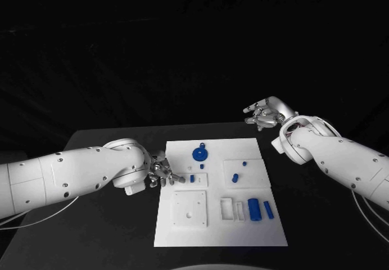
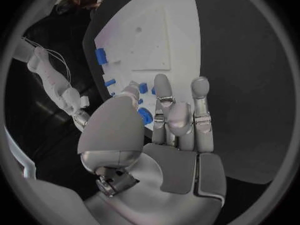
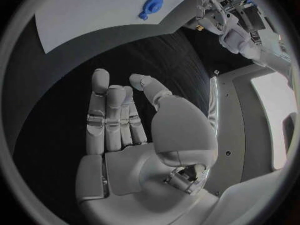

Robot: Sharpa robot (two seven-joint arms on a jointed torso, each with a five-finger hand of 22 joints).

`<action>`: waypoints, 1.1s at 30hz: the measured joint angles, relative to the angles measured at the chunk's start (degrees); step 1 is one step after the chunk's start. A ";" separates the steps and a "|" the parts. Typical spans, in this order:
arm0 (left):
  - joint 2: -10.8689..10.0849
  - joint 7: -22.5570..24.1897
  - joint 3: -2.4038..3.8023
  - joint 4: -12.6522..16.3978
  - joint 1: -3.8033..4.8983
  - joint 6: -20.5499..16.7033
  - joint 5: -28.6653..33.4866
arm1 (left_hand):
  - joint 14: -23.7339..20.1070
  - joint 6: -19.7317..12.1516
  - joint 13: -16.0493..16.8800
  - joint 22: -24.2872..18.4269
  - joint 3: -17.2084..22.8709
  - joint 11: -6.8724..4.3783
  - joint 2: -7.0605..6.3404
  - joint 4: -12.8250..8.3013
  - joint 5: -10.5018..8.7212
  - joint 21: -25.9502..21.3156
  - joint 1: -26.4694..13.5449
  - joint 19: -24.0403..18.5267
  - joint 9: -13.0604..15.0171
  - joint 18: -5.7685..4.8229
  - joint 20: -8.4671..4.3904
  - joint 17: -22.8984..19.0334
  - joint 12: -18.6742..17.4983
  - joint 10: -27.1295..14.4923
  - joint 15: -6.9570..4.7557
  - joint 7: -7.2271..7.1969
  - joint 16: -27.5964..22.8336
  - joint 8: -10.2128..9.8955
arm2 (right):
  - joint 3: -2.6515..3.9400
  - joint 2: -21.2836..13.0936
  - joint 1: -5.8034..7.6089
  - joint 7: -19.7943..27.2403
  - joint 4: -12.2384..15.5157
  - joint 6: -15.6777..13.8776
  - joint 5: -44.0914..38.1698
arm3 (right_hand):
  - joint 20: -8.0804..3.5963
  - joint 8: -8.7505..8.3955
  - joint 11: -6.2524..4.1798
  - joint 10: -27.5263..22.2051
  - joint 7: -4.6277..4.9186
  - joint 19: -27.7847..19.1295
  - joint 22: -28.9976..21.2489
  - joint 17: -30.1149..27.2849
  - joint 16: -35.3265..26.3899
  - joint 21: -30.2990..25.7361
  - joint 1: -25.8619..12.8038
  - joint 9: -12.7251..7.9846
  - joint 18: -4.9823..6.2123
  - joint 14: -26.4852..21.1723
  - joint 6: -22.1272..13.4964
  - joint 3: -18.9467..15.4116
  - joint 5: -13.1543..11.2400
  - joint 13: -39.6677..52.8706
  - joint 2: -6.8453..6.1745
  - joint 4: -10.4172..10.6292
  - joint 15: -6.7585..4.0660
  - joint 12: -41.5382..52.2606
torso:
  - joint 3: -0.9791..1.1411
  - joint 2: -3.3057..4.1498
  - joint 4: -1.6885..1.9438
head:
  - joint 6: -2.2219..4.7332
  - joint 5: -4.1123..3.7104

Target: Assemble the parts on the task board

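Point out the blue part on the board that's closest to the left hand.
The small blue part in the square recess at the task board's left edge, just beside the left hand. The round disc, pegs and cylinders lie farther right.

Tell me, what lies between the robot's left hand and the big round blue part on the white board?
In the head view, a small white part lies between the left hand and the round blue part.

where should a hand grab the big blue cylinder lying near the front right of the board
Around its middle, from above, fingers closing across the short width. The blue cylinder lies flat on the task board, long axis running front to back. A blue bar lies close on its right and a white slot on its left, so gaps look tight.
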 measured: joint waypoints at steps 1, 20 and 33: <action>-0.05 0.01 0.07 -0.16 0.57 0.59 0.63 | -0.70 -0.72 -0.17 0.00 0.12 0.08 0.48 -0.56 0.84 -0.42 0.33 -0.22 -1.42 0.00 -0.22 -1.38 -0.76 0.08 -0.06 0.26 -0.75 0.00 | 0.00 0.03 0.00 0.00 -0.03 0.00 0.00 | 0.00 0.00 0.00 0.00 0.00 0.00 0.00 0.00 0.00 0.00 0.00 0.00 0.00 0.00 0.00 0.00 0.00 0.00 0.00 0.00 0.00 0.00 | 0.00 0.00 -0.03 | 0.01 0.00; 7.34 11.80 0.56 -7.14 3.89 -5.84 3.82 | -8.72 -10.07 -8.47 -3.58 0.19 4.30 9.29 -21.16 11.83 -10.06 14.94 -3.63 -28.50 -0.91 1.38 -14.84 -21.44 -9.35 3.29 5.65 -14.22 -0.24 | 0.00 0.60 -0.04 0.02 -0.37 -0.01 0.22 | 0.00 0.00 0.00 0.00 0.00 0.00 -0.01 0.00 0.00 0.00 0.00 0.00 -0.03 0.00 0.00 0.00 0.00 0.00 0.00 0.00 0.00 0.00 | 0.01 0.12 -0.09 | 0.66 -0.14; 12.24 29.83 -0.06 -12.38 -0.43 -15.65 -11.84 | -8.18 -11.47 -11.15 -3.99 3.45 8.59 7.19 -26.36 6.69 -12.70 15.51 -4.15 -40.83 1.38 4.40 -19.90 -32.62 -18.06 5.48 6.59 -20.04 -0.23 | 0.00 0.84 -0.04 0.46 -0.59 -0.31 1.11 | 0.10 0.00 -0.34 3.89 -0.04 -0.10 -2.58 -3.91 -3.20 -3.08 -0.23 0.00 -0.11 -0.66 0.05 1.43 -0.67 -16.56 -0.23 -0.15 0.01 -16.78 | 0.01 0.19 -0.11 | 0.73 -0.42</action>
